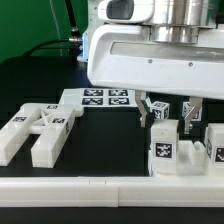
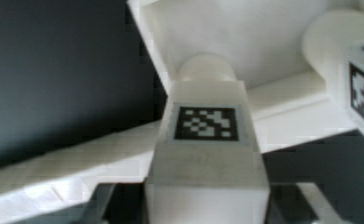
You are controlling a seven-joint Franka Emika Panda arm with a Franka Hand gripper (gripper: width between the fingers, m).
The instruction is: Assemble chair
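I find the tool [image 1: 176, 116] clenched on 1 tagged chair block [image 2: 205, 150], low over the bench [image 1: 100, 142] at the exterior view's right (jaws flank both sides squarely), presumably to twist it in place. Other chair parts [image 1: 35, 130] lie well apart.

Gripper [image 1: 180, 118] hangs over the parts on the exterior view's right, and there's a long block [image 2: 207, 100] right between its jaws, one jaw on either side, running away below them. Just under the gripper, on the camera's side, stands a tagged block [image 1: 165, 145]. A second block [image 1: 215, 140] stands beside that, further to the exterior view's right. Small cubes [image 1: 159, 108] sit just behind the gripper, a touch to the exterior view's left. The marker board [image 1: 105, 97] lies further that way. Well off to the gripper's exterior-view left rests a joined group of blocks [image 1: 35, 132]. The long rail [image 1: 110, 188] runs across in front of everything.
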